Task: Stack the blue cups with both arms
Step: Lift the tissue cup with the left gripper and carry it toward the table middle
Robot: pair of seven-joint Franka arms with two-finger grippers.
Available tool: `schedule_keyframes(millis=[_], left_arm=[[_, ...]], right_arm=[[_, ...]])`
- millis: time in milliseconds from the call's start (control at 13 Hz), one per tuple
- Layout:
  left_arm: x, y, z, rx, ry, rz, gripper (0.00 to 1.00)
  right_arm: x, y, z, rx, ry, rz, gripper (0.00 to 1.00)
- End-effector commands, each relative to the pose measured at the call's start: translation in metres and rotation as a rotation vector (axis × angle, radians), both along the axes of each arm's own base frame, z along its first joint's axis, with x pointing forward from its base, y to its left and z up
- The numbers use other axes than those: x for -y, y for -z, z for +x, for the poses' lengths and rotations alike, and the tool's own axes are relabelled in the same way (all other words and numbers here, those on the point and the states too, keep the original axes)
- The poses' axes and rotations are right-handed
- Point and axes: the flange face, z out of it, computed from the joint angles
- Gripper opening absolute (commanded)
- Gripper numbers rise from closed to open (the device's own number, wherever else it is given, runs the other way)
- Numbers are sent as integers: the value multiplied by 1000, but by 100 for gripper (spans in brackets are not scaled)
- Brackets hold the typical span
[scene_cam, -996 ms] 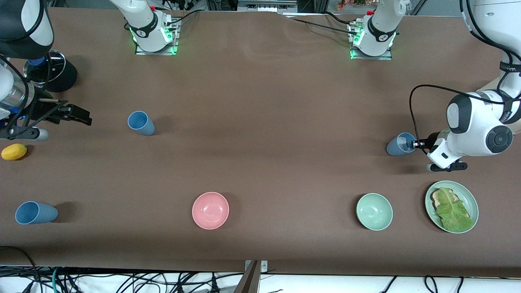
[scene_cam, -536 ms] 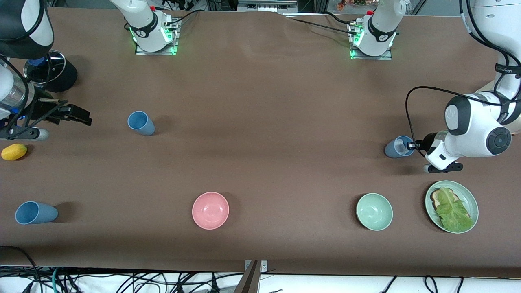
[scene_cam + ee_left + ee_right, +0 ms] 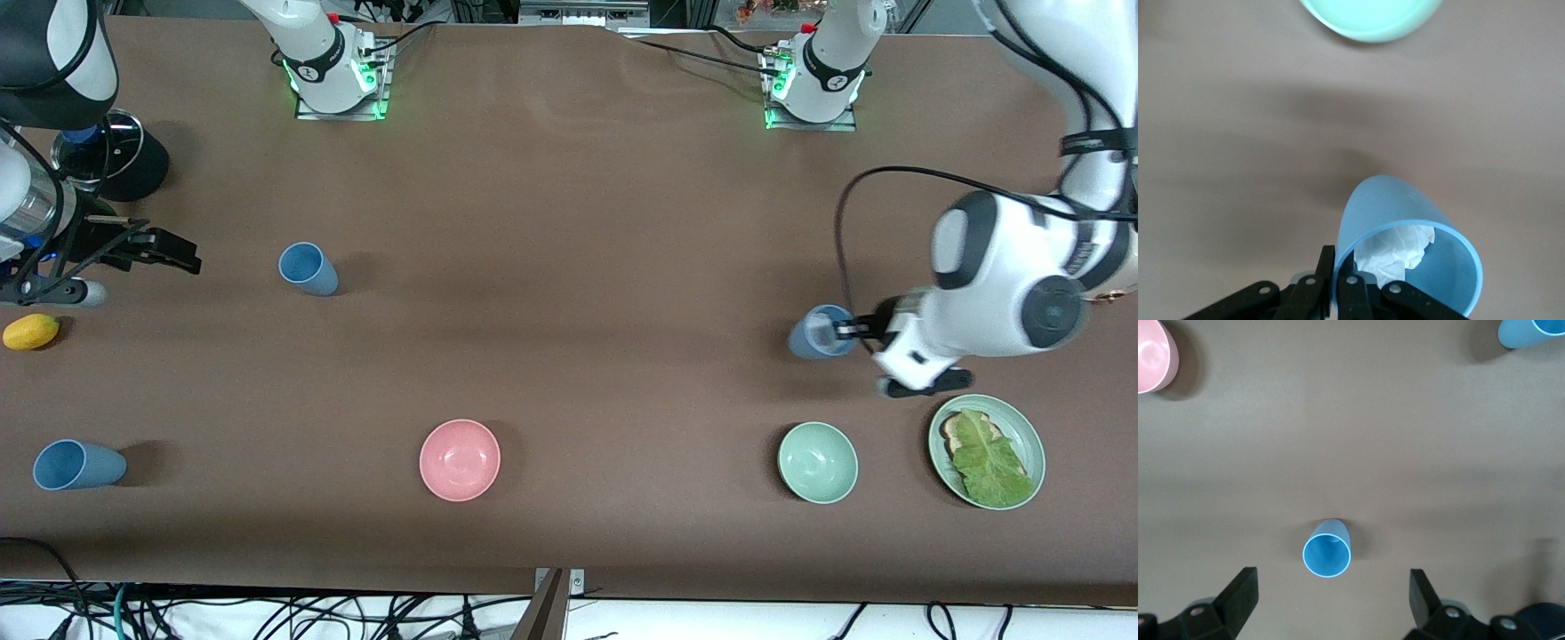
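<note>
Above the plain brown counter [image 3: 569, 222] my left gripper holds a blue cup with white crumpled paper [image 3: 1395, 253] in it; on the counter stand two more blue cups, a pink bowl [image 3: 460, 460], a mint-green bowl [image 3: 817, 462], a yellow fruit [image 3: 30, 331], and a pale green plate [image 3: 1031, 431] carrying a green leaf [image 3: 991, 462].
</note>
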Motion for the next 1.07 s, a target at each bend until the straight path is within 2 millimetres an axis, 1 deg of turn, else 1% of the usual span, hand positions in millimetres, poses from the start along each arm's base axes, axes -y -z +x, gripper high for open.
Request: schedule_keyframes(millis=[0,77,153,230,307,383,460,536,613,690,843,920,996], left_arm=[[78,-1,-19,-49,-90,5,0],[105,6,-25,-47,-115,17,0],[136,12,-36,-50,-73,19,0],[165,23,-48,-58,-48,23,0],[210,33,-68,-51,-8,27,0],[235,44,-78,-32,-16,32,0],[246,58,-79,-20,-19,21,0],[269,73,-91,-17,6,10,0],[291,79,-103,8,47,6,0],[299,81,-105,34,55,-8,0],[296,80,-99,54,59,-22,0],[299,81,-101,55,65,-21,0],[298,87,-102,56,77,-7,0]], right_arm=[[-2,-2,-2,8,7,-11,100],[-2,-2,-2,8,7,-9,100],[-2,-3,-2,10,7,-11,100],[-2,-3,-2,10,7,-11,100],[-2,-2,-2,8,7,-11,100],[-2,-2,-2,8,7,-11,100],[-2,-2,-2,8,7,-11,100],[-2,-2,-2,8,7,-11,100],[-2,-2,-2,8,7,-9,100],[-2,-2,-2,8,7,-11,100],[-2,-1,-2,7,7,-9,100],[-2,-1,-2,7,7,-9,100],[-2,0,-1,5,8,-5,100]])
